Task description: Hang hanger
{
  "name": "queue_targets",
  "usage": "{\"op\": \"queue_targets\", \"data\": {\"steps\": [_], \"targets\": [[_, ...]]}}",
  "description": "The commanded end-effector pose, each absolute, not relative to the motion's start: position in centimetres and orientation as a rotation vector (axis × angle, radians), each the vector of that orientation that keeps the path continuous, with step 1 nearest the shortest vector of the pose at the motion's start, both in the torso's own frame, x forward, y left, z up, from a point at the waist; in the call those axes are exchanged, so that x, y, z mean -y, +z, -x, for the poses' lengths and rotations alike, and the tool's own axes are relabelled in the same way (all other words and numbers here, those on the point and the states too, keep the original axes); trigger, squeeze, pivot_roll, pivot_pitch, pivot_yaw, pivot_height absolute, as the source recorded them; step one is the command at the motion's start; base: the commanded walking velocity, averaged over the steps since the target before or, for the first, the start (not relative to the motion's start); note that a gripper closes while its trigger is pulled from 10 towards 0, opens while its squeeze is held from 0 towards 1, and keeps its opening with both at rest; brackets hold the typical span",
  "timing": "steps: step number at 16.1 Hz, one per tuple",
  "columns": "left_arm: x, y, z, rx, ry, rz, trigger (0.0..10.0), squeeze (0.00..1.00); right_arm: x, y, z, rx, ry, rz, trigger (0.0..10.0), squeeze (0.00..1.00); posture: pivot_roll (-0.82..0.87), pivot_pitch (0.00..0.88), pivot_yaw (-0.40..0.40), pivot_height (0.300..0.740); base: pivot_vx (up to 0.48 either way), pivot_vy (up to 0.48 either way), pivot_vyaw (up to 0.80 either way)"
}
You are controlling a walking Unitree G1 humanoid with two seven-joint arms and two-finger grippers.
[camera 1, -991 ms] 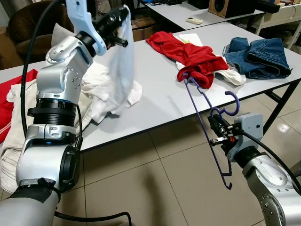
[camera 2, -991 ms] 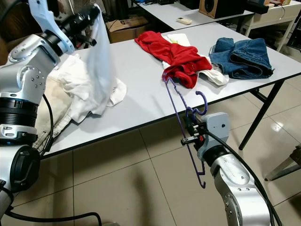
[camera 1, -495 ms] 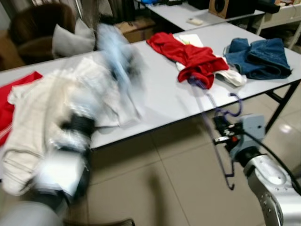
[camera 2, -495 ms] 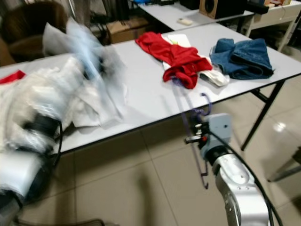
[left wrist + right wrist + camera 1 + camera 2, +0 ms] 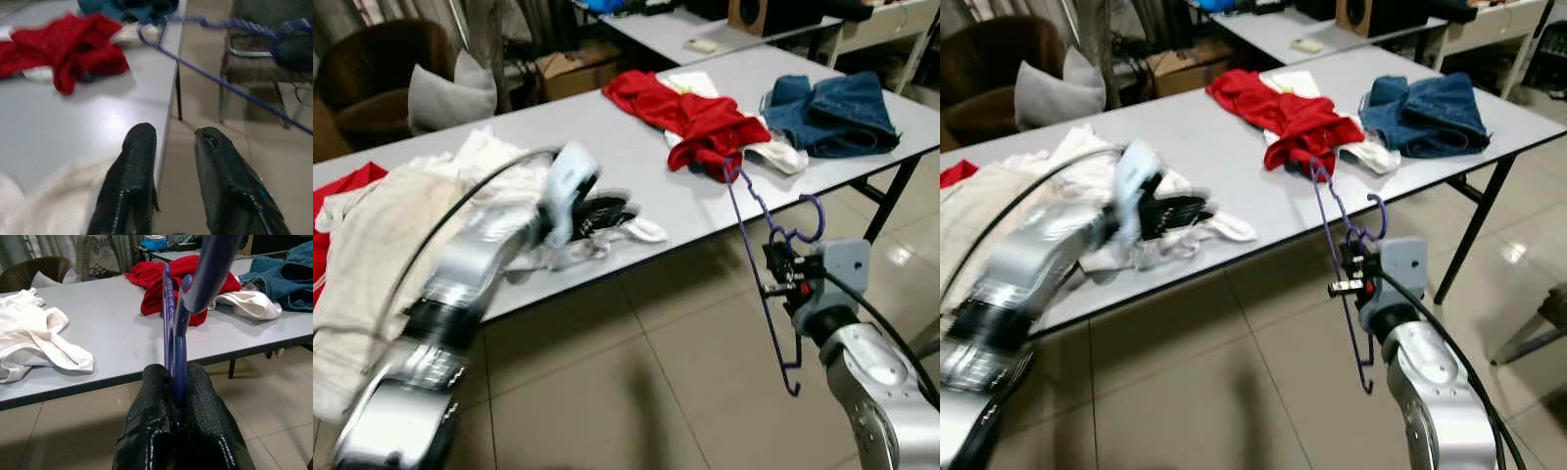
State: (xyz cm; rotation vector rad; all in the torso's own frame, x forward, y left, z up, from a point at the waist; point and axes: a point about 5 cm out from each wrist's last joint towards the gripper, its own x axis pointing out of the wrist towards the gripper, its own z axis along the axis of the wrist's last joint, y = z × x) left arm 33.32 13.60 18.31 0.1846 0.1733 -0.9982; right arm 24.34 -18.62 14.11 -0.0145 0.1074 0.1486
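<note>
Grey table (image 5: 636,166) with white clothes (image 5: 382,225) at left, red garment (image 5: 705,122) and jeans (image 5: 832,108) at right. Left gripper (image 5: 607,215), blurred, over white cloth (image 5: 34,345) near front edge, fingers (image 5: 132,186) apart, holding nothing. Right gripper (image 5: 781,274) off table's front edge above tiled floor (image 5: 636,392), fingers clamped on purple hanger (image 5: 759,269), its top corner by red garment.

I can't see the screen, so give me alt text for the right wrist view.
The right gripper is shut on a purple hanger in front of a grey table. On the table lie a white garment, a red garment and blue jeans.
</note>
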Motion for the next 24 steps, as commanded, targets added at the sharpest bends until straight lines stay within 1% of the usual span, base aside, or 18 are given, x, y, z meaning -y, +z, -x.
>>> {"op": "queue_targets", "data": {"steps": [1,2,3,4,6,7,8,11,13,15,19,20,22,24], "targets": [[-14.5,19.3,-32.9,-0.096,-0.944,-0.174,10.0,1.00,18.1,14.6,-24.5,-0.082,0.160,-0.007,10.0,0.00,-0.05,0.000,0.162,0.740,0.000,0.000,0.00],[-15.7,19.0,-32.5,-0.056,-0.818,-0.145,10.0,1.00,18.0,14.8,-24.5,-0.074,0.151,-0.014,10.0,0.00,-0.06,0.000,0.159,0.740,0.000,0.000,0.00],[-16.3,18.8,-32.4,-0.049,-0.753,-0.139,10.0,1.00,17.9,14.8,-24.5,-0.070,0.147,-0.017,10.0,0.00,-0.06,0.000,0.158,0.740,0.000,0.000,0.00],[-17.5,18.1,-31.9,-0.001,-0.588,-0.095,10.0,0.43,17.7,14.9,-24.6,-0.066,0.152,-0.029,10.0,0.00,-0.04,0.000,0.126,0.740,0.000,0.000,0.00],[-19.3,16.8,-31.4,0.011,-0.354,-0.060,10.0,0.16,17.0,15.0,-25.1,-0.065,0.180,-0.047,10.0,0.00,-0.02,0.000,0.101,0.740,0.000,0.000,0.00],[-20.0,15.9,-31.1,-0.001,-0.278,-0.072,10.0,0.18,16.6,15.1,-25.2,-0.064,0.204,-0.050,10.0,0.00,-0.02,0.000,0.096,0.740,0.000,0.000,0.00],[-20.1,14.7,-30.1,-0.019,-0.238,-0.080,10.0,0.18,16.6,14.8,-25.3,-0.076,0.193,-0.031,10.0,0.00,-0.01,0.000,0.082,0.740,0.000,0.000,0.00],[-20.2,14.9,-29.7,-0.012,-0.170,-0.068,10.0,0.18,17.4,14.4,-25.9,-0.097,0.149,-0.003,10.0,0.00,0.01,0.000,0.055,0.740,0.181,0.000,0.00],[-20.7,15.2,-29.8,-0.004,-0.137,-0.085,10.0,0.19,17.5,14.2,-26.4,-0.111,0.171,0.038,10.0,0.00,0.02,0.000,0.055,0.740,0.315,0.000,0.24],[-20.9,15.1,-29.7,-0.005,-0.132,-0.089,10.0,0.19,17.7,14.0,-26.5,-0.110,0.171,0.041,10.0,0.00,0.01,0.000,0.065,0.740,0.356,0.000,0.80],[-20.7,16.2,-31.0,0.013,-0.143,-0.087,10.0,0.20,17.1,14.4,-27.0,-0.095,0.187,0.013,10.0,0.00,0.01,0.000,0.066,0.740,0.388,0.000,0.80],[-20.2,16.1,-30.9,0.011,-0.153,-0.068,10.0,0.19,17.0,14.4,-26.9,-0.080,0.199,0.020,10.0,0.00,0.00,0.000,0.084,0.740,0.386,0.000,0.00],[-19.6,15.2,-30.7,-0.020,-0.172,-0.048,10.0,0.19,17.8,14.3,-26.7,-0.073,0.145,-0.021,10.0,0.00,-0.01,0.000,0.095,0.740,0.388,0.000,0.00],[-18.8,15.2,-31.1,-0.019,-0.190,-0.014,10.0,0.20,17.6,14.9,-26.9,-0.042,0.131,-0.030,10.0,0.00,-0.01,0.000,0.104,0.740,0.392,0.000,0.00]]}}
